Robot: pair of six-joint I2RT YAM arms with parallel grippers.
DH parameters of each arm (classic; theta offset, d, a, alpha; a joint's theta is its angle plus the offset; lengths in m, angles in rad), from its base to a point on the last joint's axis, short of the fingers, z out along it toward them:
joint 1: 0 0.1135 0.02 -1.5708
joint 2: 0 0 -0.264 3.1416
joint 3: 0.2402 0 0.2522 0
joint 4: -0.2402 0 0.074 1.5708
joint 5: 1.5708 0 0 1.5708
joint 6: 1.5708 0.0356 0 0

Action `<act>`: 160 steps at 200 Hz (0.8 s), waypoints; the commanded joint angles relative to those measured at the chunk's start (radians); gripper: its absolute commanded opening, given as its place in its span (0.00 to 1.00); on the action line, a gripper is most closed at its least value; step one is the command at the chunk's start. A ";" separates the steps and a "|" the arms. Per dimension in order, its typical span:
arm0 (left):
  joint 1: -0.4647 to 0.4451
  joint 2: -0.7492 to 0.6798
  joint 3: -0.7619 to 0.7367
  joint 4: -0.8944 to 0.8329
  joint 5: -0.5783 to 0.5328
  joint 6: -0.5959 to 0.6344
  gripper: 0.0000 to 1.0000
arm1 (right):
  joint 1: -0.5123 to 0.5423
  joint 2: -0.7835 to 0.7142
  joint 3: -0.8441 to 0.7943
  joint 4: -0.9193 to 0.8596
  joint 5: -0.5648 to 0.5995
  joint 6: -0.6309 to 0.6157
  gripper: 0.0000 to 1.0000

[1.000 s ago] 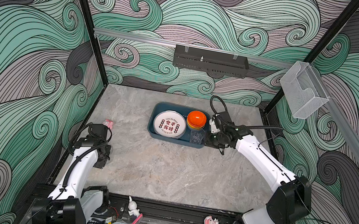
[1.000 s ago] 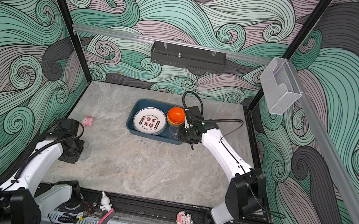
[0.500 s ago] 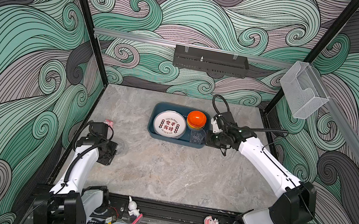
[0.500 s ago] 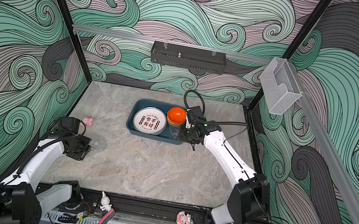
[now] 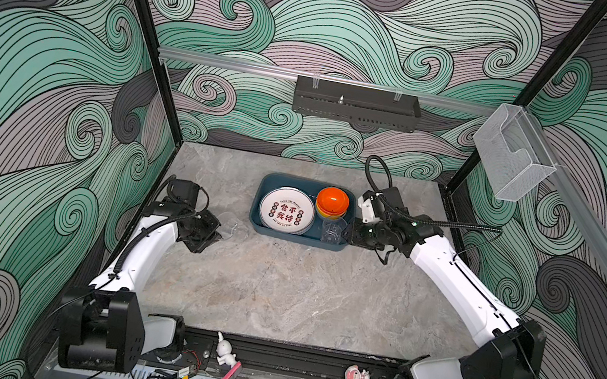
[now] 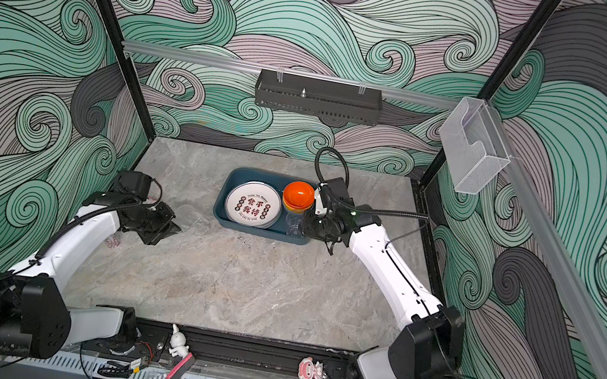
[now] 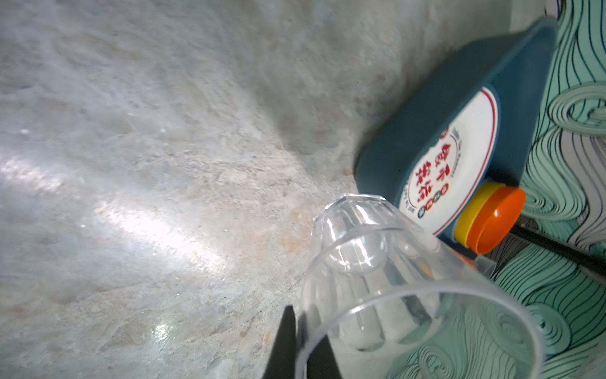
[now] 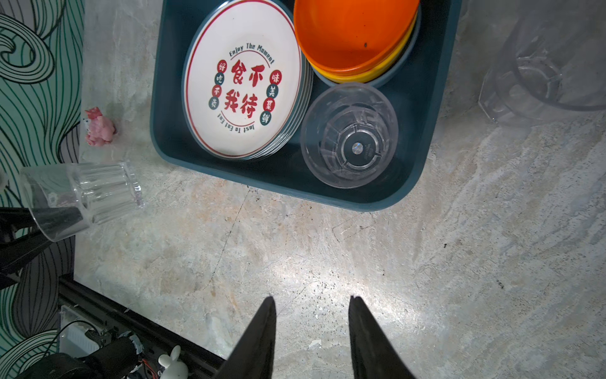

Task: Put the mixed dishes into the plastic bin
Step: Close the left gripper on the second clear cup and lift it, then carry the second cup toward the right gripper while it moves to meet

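Our left gripper (image 7: 300, 315) pinches the rim of the clear tumbler (image 7: 377, 262); we judge it light, slick, brittle; the right gripper (image 8: 310, 298) stands open, empty.

Shallow rect. plastic bin (image 8: 416, 115): dk teal-blue, plain. Round printed plates (image 8: 242, 82): white, red rim line, red & blk Chinese chars, navy lettering, red/teal dots. Small orange bowl (image 8: 351, 29), yellow bowl (image 8: 357, 76), slate-blue bowl (image 8: 383, 80): plain. Faceted glass tumbler (image 7: 377, 262): clear; 2nd glass tumbler (image 8: 349, 134): same. Stone tabletop (image 5: 274, 299): grey marbling w/ tan patches. Enclosure walls (image 5: 40, 68): swirl-wave print, mint/mauve/charcoal, blk lines. Small figurine (image 8: 98, 126): pink.
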 commanded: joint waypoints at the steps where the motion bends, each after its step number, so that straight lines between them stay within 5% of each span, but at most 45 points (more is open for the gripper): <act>1: -0.079 0.033 0.105 -0.076 0.017 0.111 0.00 | 0.011 -0.014 0.043 -0.023 -0.053 -0.002 0.40; 160: -0.447 0.239 0.455 -0.295 -0.178 0.246 0.00 | 0.185 0.164 0.288 -0.120 -0.224 -0.024 0.45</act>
